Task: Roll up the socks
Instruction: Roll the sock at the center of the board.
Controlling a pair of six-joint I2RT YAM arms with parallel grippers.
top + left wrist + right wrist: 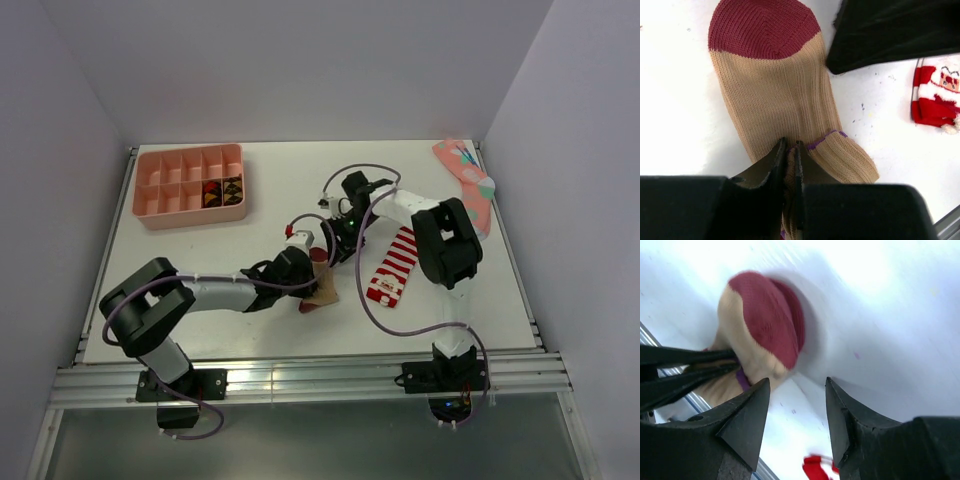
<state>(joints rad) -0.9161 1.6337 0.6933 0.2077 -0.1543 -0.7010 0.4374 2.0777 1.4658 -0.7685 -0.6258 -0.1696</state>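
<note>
The tan sock (772, 95) lies flat, its dark red toe (764, 27) pointing away and its purple-striped cuff folded over at the near end. My left gripper (790, 149) is shut on that folded cuff end; in the top view it (305, 272) sits over the tan sock (323, 292). My right gripper (797, 385) hangs open just beside the toe (772, 315), nothing between its fingers; from above it (333, 248) is just to the right of the toe. The red-and-white striped sock (393, 265) lies flat to the right, untouched.
A pink sock (466, 180) lies at the far right corner. A pink divided tray (160, 187) with small items in two cells stands at the back left. The right arm's elbow (447, 243) rises beside the striped sock. Walls close in on three sides.
</note>
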